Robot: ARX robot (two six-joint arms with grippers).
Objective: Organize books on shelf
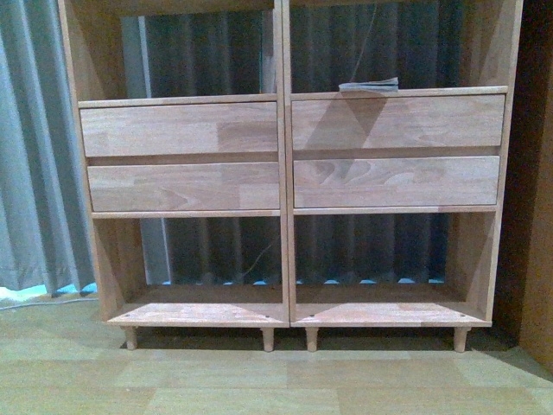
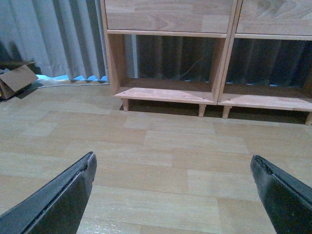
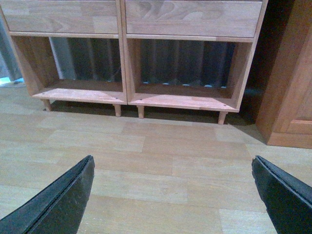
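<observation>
Shelf (image 1: 285, 186): light wood, visible grain, two columns, four plain flat drawer fronts (image 1: 181, 130) in the middle, open compartments above and below, short round legs (image 1: 268, 339). Top is cut off by the front view. One book (image 1: 370, 85) lies flat in the upper right compartment, on the board just over the top right drawer; thin, pale, cover too small and blurred to read. Lower compartments hold nothing that shows. Grey pleated curtain (image 1: 34, 156) hangs behind and shows through the open back. Floor (image 1: 259, 380) is pale wood-look planks. Left gripper (image 2: 171, 158) hangs over bare floor in front of the shelf, black matte fingers (image 2: 63, 195) spread wide, nothing between them. Right gripper (image 3: 172, 159) likewise, fingers (image 3: 58, 200) wide apart and holding nothing. Cardboard box (image 2: 17, 80) sits by the curtain, off the shelf's left side. Darker wood cabinet (image 3: 292, 97) stands just beside the shelf's right side, cut off.
</observation>
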